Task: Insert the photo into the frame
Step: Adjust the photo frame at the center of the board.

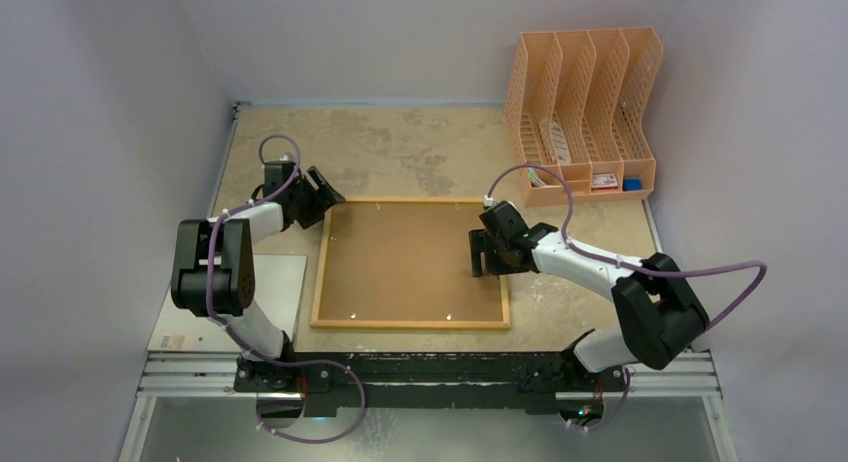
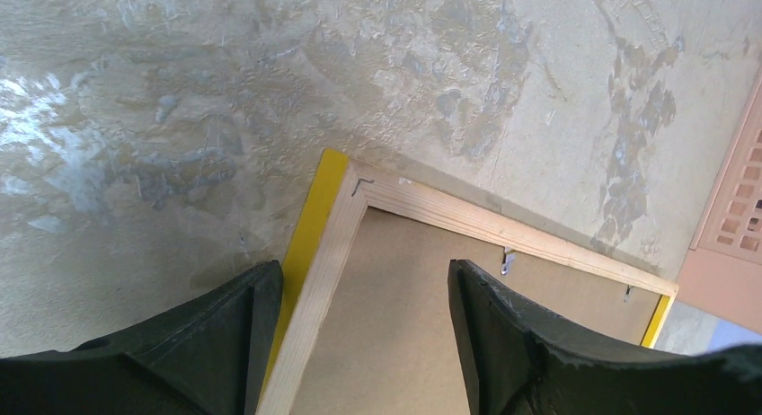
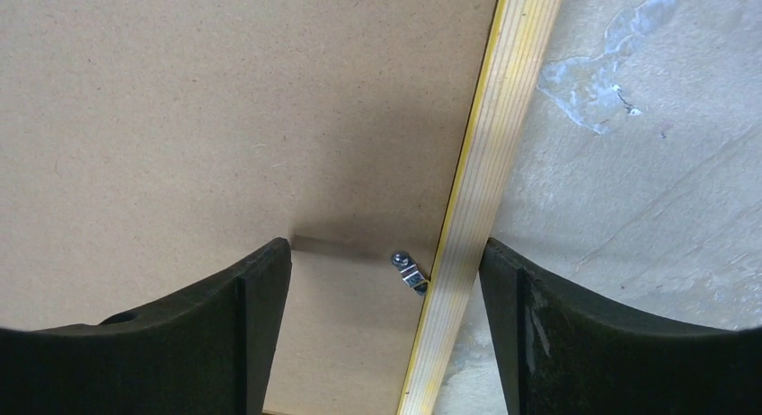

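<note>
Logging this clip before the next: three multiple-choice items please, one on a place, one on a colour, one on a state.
1. Where is the file rack? A far right of the table; B near left; C between the arms.
2. Colour of the frame front edge? A red; B yellow; C blue.
3. The right gripper is: A shut on the rail; B shut, empty; C open.
Answers: 1 A, top view shows it there. 2 B, yellow strip beside the wood. 3 C, jaws apart astride the rail.
</note>
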Robot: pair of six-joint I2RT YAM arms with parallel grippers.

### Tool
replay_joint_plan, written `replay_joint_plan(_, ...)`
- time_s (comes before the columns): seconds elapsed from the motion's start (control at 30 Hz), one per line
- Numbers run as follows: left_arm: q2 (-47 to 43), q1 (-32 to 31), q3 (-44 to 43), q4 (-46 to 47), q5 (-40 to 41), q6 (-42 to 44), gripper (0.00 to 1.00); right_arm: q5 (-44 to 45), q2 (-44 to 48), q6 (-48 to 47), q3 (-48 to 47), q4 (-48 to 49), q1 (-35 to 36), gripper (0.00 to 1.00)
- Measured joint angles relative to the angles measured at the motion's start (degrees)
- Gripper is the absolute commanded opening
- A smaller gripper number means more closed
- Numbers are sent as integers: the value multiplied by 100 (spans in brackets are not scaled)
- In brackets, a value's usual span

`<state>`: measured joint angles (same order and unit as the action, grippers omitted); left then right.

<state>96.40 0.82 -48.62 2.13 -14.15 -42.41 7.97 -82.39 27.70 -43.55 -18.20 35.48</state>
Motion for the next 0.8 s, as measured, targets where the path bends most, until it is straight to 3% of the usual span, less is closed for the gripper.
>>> replay_joint_plan(0.53, -402, -22, 0, -496, 9, 7, 70, 590, 203, 940, 2, -393, -186, 80)
replay_joint_plan(0.8, -994, -59, -2, -901, 138, 157, 70, 92, 566, 1029, 205, -420, -216, 65)
